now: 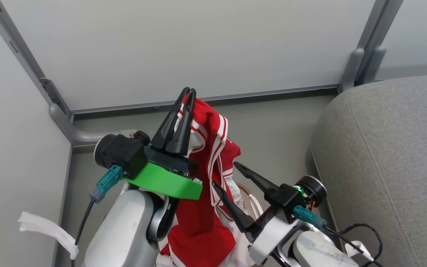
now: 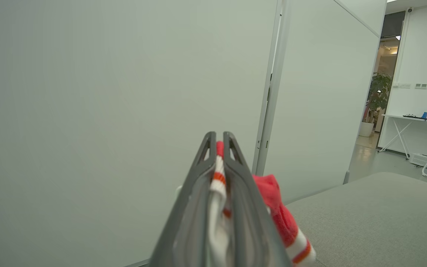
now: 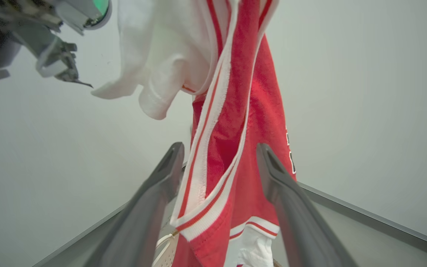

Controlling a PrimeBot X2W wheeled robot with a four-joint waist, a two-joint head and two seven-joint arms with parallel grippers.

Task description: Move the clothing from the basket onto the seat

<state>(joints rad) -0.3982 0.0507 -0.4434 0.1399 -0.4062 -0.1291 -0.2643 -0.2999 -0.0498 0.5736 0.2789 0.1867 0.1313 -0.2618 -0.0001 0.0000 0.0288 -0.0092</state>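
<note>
My left gripper point(image 1: 188, 91) is raised and shut on the clothing point(image 1: 213, 148), a red garment with white stripe trim that hangs down from its tips. The left wrist view has the striped trim pinched in that gripper point(image 2: 219, 144), with red clothing point(image 2: 272, 193) bulging to the right. My right gripper point(image 1: 224, 173) stands open low beside the hanging cloth. In its wrist view the right gripper point(image 3: 219, 150) frames the clothing point(image 3: 243, 122), which is untouched by the pads. A sliver of the basket point(image 1: 252, 202) peeks out below. The grey seat point(image 1: 384, 155) lies to the right.
Pale partition walls with grey metal posts point(image 1: 361, 59) close off the back and left. A white strip point(image 1: 46, 230) hangs at the lower left. A black cable point(image 1: 365, 237) lies against the seat's front. The left arm's wrist point(image 3: 50, 44) shows above the right gripper.
</note>
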